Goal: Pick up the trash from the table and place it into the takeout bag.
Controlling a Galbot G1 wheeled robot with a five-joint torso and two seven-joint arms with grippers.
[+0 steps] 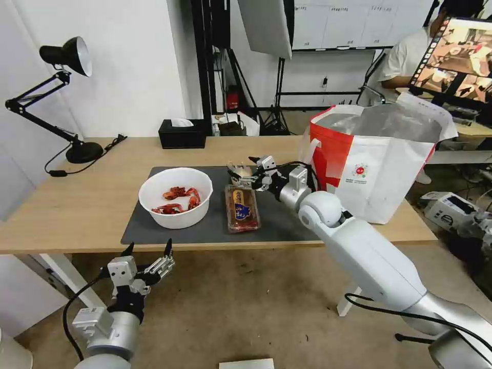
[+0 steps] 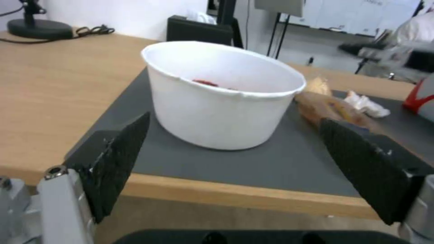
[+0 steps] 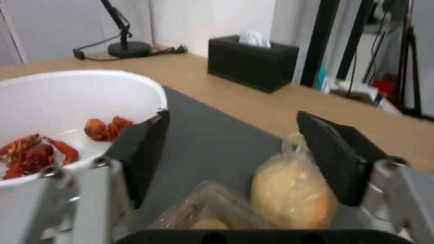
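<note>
A light-wood table [image 1: 77, 205] carries a dark grey mat [image 1: 287, 223]; the takeout bag [image 1: 379, 169] stands at its right end. The beige knotted bundle [image 3: 291, 191] is partly hidden between the wide-open, empty fingers of the right gripper [image 1: 243, 171]. The left gripper [image 1: 148, 253] is held open below the table edge, facing the white bowl [image 1: 176, 197].

At the far edge of the wood, I see a black tissue box [image 1: 182, 134] with a white tissue poking out of its top. Off to my left stands a black desk lamp [image 1: 61, 92] on a round base, its jointed arm angled up and its shade facing right; its cord [image 1: 110, 145] trails along the surface beside the base. Behind, a softbox [image 1: 266, 25] hangs on a black stand.
</note>
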